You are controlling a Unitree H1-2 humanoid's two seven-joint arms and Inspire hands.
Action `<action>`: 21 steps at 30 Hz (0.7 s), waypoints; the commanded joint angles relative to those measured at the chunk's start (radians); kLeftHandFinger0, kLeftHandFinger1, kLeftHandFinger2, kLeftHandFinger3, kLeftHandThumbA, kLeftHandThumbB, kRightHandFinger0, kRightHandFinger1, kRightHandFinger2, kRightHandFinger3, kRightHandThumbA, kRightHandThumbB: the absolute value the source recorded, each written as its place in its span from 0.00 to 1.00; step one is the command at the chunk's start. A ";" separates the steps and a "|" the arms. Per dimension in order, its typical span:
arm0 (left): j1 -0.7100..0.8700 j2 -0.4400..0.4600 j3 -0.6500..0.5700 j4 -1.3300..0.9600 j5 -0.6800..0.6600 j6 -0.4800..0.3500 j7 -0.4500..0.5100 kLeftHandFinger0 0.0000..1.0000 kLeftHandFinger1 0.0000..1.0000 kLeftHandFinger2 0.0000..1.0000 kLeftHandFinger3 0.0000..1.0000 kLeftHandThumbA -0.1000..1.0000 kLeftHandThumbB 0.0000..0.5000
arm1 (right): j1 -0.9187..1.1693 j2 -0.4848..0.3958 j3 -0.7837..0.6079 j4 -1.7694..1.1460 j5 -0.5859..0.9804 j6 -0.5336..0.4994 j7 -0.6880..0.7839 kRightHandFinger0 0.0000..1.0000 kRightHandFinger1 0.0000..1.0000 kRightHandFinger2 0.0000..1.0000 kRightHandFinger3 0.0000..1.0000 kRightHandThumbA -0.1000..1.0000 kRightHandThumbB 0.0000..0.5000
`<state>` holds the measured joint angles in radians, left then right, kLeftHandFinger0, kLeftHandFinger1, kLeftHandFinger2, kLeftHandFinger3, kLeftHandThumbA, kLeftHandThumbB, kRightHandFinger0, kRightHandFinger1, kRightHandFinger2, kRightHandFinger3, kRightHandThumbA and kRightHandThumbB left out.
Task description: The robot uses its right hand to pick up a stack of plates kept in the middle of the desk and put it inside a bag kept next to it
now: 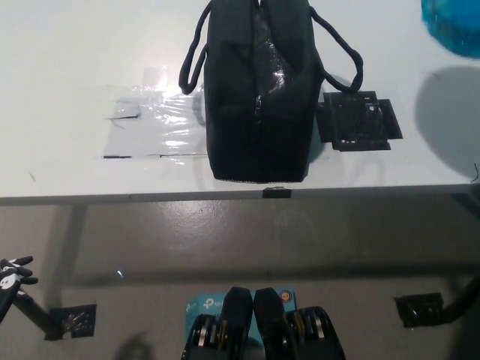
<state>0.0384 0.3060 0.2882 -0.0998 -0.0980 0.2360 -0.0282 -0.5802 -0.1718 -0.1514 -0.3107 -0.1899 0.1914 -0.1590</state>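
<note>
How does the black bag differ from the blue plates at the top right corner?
The black bag is dark, stands on the white desk and is cut off only at its top; the blue plates are bright blue, cut off by the picture's edge and seem lifted, casting a shadow on the desk. Both are over the desk.

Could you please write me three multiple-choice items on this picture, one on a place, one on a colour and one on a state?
1. Where does the blue stack of plates show?
A. the picture's top right corner
B. on the clear tape patch
C. on the floor

2. What colour is the bag?
A. white
B. black
C. red

3. How does the bag stand on the desk?
A. tipped flat on its side
C. hanging off the edge
B. upright, its handles hanging to either side

Answers: 1 A, the blue shape is cut by the top right edge, above a shadow on the desk. 2 B, its cloth is black throughout. 3 B, the handles loop out left and right of its top.
</note>
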 commanded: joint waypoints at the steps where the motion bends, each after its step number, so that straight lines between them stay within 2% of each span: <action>1: -0.009 0.044 -0.001 -0.031 0.030 -0.037 -0.004 0.39 0.51 0.68 0.66 0.31 0.00 | -0.053 -0.048 0.070 -0.042 -0.099 -0.091 0.033 0.00 0.00 0.19 0.07 0.00 0.49; 3: -0.009 0.046 -0.001 -0.033 0.031 -0.033 -0.003 0.39 0.52 0.69 0.67 0.31 0.00 | -0.062 -0.063 0.101 -0.052 -0.132 -0.065 0.040 0.00 0.00 0.19 0.06 0.00 0.47; 12: -0.006 0.055 -0.008 -0.043 0.039 -0.029 -0.011 0.43 0.55 0.72 0.68 0.33 0.00 | -0.115 -0.034 0.203 -0.097 -0.207 0.088 0.100 0.00 0.00 0.10 0.00 0.00 0.65; 13: -0.007 0.054 -0.006 -0.040 0.037 -0.028 -0.010 0.44 0.55 0.72 0.69 0.32 0.00 | -0.130 -0.021 0.227 -0.097 -0.236 0.122 0.110 0.00 0.00 0.10 0.00 0.00 0.63; 15: -0.007 0.055 -0.006 -0.041 0.038 -0.025 -0.010 0.46 0.56 0.72 0.70 0.32 0.00 | -0.141 -0.011 0.243 -0.100 -0.253 0.157 0.120 0.00 0.00 0.12 0.00 0.00 0.62; 17: -0.007 0.057 -0.008 -0.037 0.038 -0.034 -0.015 0.45 0.56 0.72 0.68 0.32 0.00 | -0.160 0.011 0.261 -0.084 -0.275 0.171 0.117 0.00 0.00 0.18 0.00 0.00 0.72; 18: -0.007 0.056 -0.006 -0.039 0.033 -0.031 -0.016 0.42 0.55 0.72 0.68 0.31 0.00 | -0.166 0.017 0.268 -0.079 -0.284 0.172 0.116 0.00 0.00 0.20 0.00 0.00 0.73; 21: -0.004 0.059 -0.007 -0.040 0.040 -0.027 -0.014 0.43 0.56 0.73 0.67 0.31 0.00 | -0.192 0.043 0.282 -0.054 -0.296 0.172 0.115 0.00 0.00 0.21 0.00 0.00 0.71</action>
<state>0.0387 0.3319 0.2829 -0.1085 -0.0706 0.2344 -0.0312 -0.6894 -0.1441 0.1237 -0.3491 -0.4240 0.3310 -0.0482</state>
